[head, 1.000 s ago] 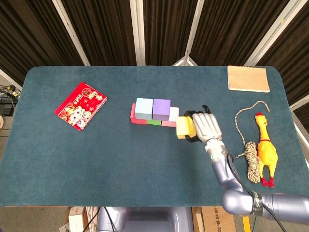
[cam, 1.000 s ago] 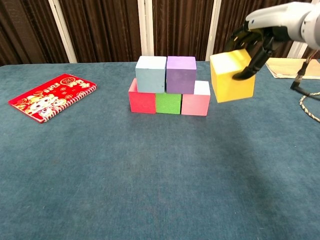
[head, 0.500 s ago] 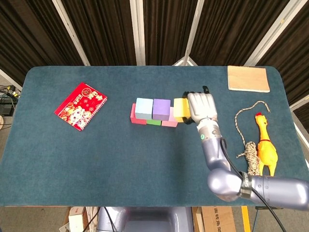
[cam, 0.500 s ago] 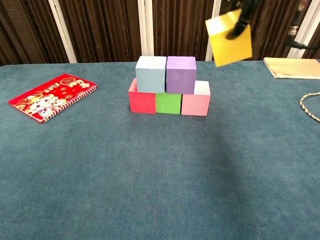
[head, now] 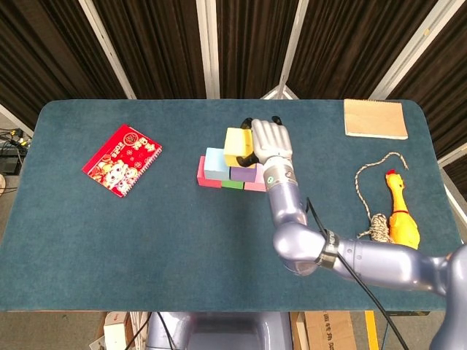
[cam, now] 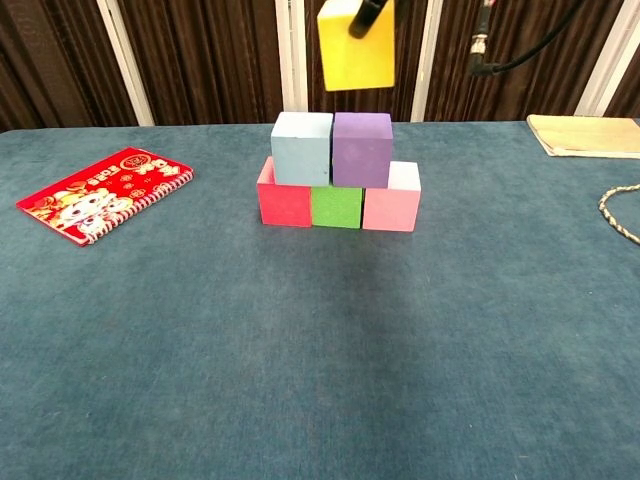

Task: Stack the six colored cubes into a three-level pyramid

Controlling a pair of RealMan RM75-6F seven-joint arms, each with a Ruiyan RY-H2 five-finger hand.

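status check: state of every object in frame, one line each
right robot hand: holds the yellow cube
yellow cube: in the air above the stack
light blue cube: second level, beside the purple cube
purple cube: second level
red cube, green cube, pink cube: base row
red notebook: flat, closed
rubber chicken: lying beside the rope
brown pad: flat

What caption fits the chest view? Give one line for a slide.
Yellow cube held above the five-cube stack, over the purple cube.
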